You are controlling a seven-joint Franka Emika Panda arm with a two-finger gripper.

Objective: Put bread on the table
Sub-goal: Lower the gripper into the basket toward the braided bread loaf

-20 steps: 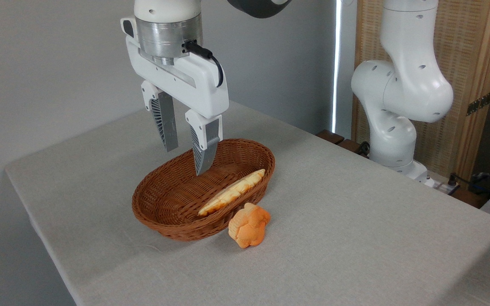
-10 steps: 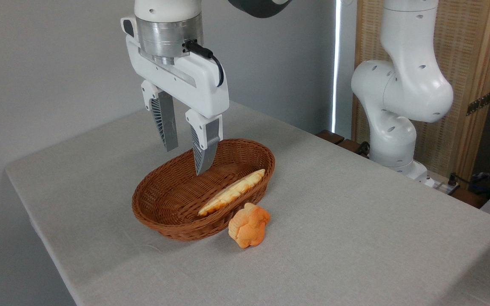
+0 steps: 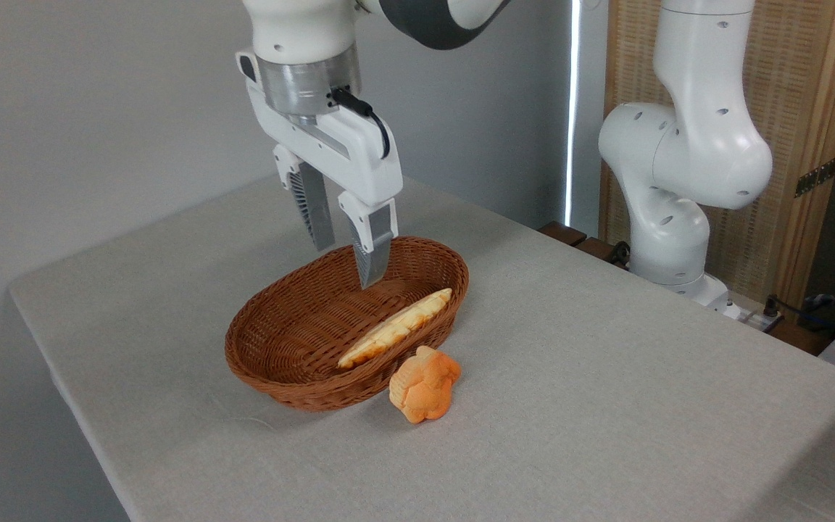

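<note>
Bread (image 3: pixel 396 328): lies in the brown basket (image 3: pixel 283 377), along its near side; the wall hides its lower edge.
Gripper (image 3: pixel 349 257): above the basket's back part, jaws spread, holding nothing.
Bun (image 3: pixel 425 384): on the surface (image 3: pixel 606 406), touching the basket.
Arm: top cut off.

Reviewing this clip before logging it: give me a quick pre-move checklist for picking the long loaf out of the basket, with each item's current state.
1. Gripper open and empty: ok, fingers apart, nothing between them.
2. Bread reachable: ok, it lies uncovered along the near-right inner wall of the basket.
3. Gripper lined up over the bread: not ok, the tips hang above the basket's far side, clear of the loaf.
4. Free spot on the table: ok, bare cloth to the right.
5. Small bun out of the way: cannot tell, it sits against the basket's outer wall near the loaf.
</note>
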